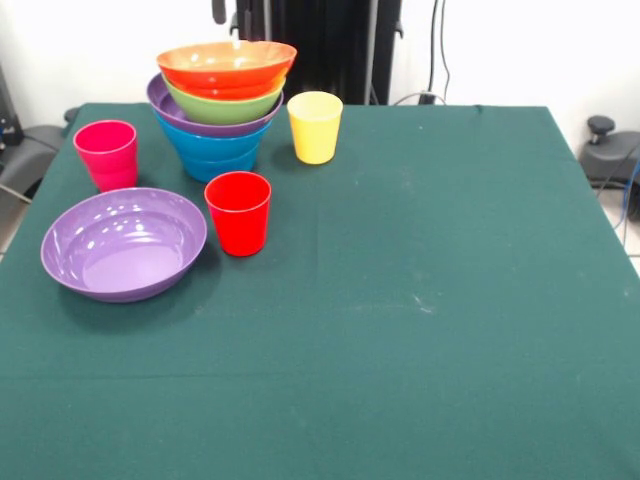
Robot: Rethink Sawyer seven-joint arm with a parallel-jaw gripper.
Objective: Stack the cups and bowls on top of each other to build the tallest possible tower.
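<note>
The tower (222,110) stands at the far left of the table: a blue bowl (222,152) lowest, then a purple bowl (168,108), a lime green bowl (222,104) and an orange bowl (226,62) on top. A second wide purple bowl (124,243) lies alone, upright, nearer the camera on the left. The red cup (239,212) stands just right of it. The pink-magenta cup (106,153) stands left of the tower, the yellow cup (315,126) right of it. Only the gripper's tips (230,12) show at the top edge, above the tower and apart from it.
A dark green cloth (420,300) covers the table. The robot's black pedestal (320,40) stands behind the far edge. Cables and dark equipment (605,150) sit past the right edge.
</note>
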